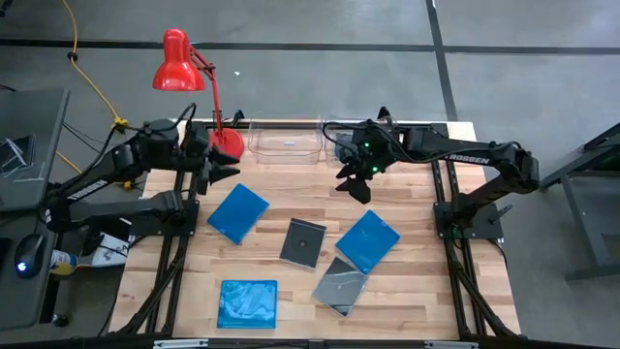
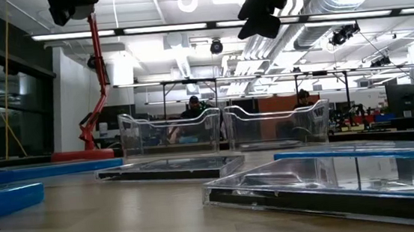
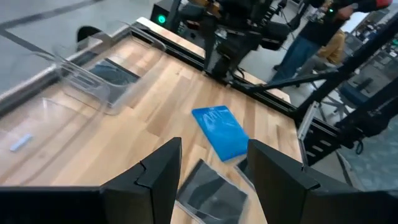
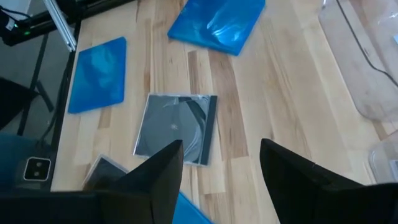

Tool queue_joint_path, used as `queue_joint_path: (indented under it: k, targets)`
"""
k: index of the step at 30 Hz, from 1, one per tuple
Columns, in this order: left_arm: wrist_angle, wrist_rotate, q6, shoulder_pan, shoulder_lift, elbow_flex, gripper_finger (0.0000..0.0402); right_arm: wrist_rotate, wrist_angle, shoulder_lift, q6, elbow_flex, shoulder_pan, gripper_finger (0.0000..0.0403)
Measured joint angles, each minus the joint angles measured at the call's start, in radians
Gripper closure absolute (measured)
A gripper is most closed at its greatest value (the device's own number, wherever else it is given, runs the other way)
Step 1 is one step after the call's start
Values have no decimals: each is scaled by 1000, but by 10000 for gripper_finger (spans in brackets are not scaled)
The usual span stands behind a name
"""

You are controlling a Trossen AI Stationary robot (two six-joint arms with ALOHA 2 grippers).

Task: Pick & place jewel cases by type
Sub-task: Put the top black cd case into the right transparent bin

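Five jewel cases lie flat on the wooden table [image 1: 407, 291], all apart from the grippers. Three are blue: one [image 1: 237, 212] left of centre, tilted; one [image 1: 248, 302] near the front edge; and one [image 1: 368, 239] right of centre. Two are dark: one [image 1: 303, 242] sits between the left and right blue ones, and the other [image 1: 340, 285] lies just in front of the right blue one, their edges close or touching. At the back edge stand two clear bins, the left bin [image 1: 284, 142] and the right bin [image 1: 334, 136], side by side. In the left wrist view something dark and flat lies inside a bin; whether it is a case cannot be told. A red lamp [image 1: 184, 64] stands at the back left corner. The left gripper [image 1: 221, 168] hangs above the table near the lamp base, its fingers spread with nothing between them. The right gripper [image 1: 356, 184] hangs in front of the right bin, above bare wood, fingers likewise spread and empty. In the low view, people sit in the room behind the bins
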Motion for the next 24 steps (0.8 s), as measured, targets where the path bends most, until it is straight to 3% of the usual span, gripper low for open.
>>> queue_joint_path:
  k: [5,13,24]
  targets:
    - [42,-153,-75,-201,27,0,220,3,-7,0,-13,0,-1,206]
    - [114,-528,-228,-601,134,0,220,-2,-17,0,-32,0,-1,206]
    - [112,-966,-655,-972,376,-1,220,-43,-19,0,-73,0,-1,206]
